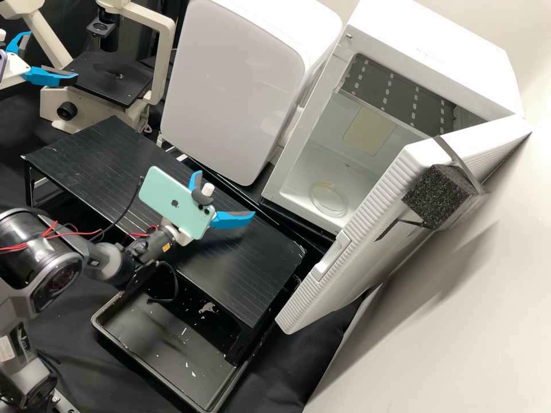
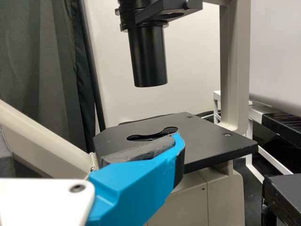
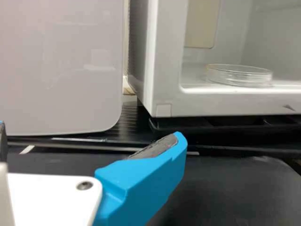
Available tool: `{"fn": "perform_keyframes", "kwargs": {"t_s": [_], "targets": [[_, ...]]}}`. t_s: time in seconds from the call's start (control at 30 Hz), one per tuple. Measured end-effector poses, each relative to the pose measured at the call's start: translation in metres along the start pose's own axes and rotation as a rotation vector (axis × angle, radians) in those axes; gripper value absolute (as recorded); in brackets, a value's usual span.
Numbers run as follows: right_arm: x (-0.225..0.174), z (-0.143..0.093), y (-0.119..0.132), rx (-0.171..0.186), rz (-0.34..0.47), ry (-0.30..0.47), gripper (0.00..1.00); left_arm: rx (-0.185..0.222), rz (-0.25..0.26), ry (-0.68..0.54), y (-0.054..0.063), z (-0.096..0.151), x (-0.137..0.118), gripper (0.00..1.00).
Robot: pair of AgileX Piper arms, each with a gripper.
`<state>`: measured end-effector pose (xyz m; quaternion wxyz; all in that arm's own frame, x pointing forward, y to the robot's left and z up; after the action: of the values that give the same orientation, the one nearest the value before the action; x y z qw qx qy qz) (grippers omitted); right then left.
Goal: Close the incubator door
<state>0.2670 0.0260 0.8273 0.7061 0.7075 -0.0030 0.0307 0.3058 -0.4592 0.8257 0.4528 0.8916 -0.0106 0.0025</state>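
The white incubator (image 1: pixel 442 63) stands at the back right with its door (image 1: pixel 350 264) swung wide toward the front. A petri dish (image 1: pixel 328 198) lies inside, and the right wrist view shows the dish (image 3: pixel 239 75) past the incubator's front frame (image 3: pixel 162 99). My right gripper (image 1: pixel 226 193) is open over the black raised table, left of the door and apart from it; in its wrist view the gripper (image 3: pixel 91 132) holds nothing. At the upper left, beside the microscope, my left gripper (image 1: pixel 53 55) stands open; its own view has the gripper (image 2: pixel 89 141) before the microscope stage.
A closed white appliance (image 1: pixel 235 86) adjoins the incubator's left side. Black foam (image 1: pixel 439 195) is fixed to the door. The microscope (image 1: pixel 109 77) stands at the back left, the raised black table (image 1: pixel 229 269) centrally, and a black tray (image 1: pixel 166 355) in front. A wall borders the right.
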Motion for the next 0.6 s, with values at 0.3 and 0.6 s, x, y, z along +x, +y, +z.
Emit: {"fn": "perform_keyframes", "kwargs": {"t_s": [0.3,0.6], "targets": [[-0.09,0.019,0.022,0.032,0.116,-0.019,1.0,0.0,0.0,0.0,0.0,0.0,0.0,1.0],[-0.145,0.037,0.073,-0.049,0.361,-0.128,1.0,0.0,0.0,0.0,0.0,0.0,0.0,1.0]]}}
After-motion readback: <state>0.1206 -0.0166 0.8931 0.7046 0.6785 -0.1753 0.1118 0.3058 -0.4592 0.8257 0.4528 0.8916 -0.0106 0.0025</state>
